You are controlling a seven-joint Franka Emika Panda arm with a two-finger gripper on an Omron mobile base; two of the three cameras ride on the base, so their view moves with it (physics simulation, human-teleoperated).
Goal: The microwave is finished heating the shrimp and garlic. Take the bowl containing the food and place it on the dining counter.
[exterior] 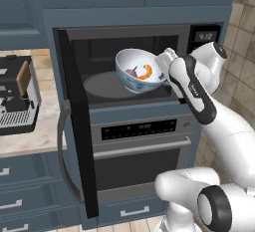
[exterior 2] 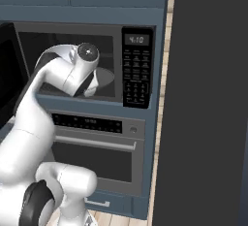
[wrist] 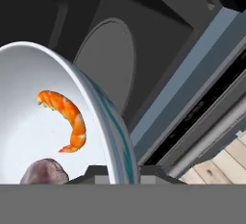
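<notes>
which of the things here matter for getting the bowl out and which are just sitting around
For the job:
bowl, tilted and lifted off the turntable, gripper shut on its rim
shrimp and garlic inside the bowl
microwave, door swung open

Just about:
oven below the microwave
coffee machine on the wall counter

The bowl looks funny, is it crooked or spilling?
Yes, the bowl is tipped, lifted off the grey turntable with the fingers pinching its rim. The shrimp and garlic are inside, nothing spilled.
</notes>
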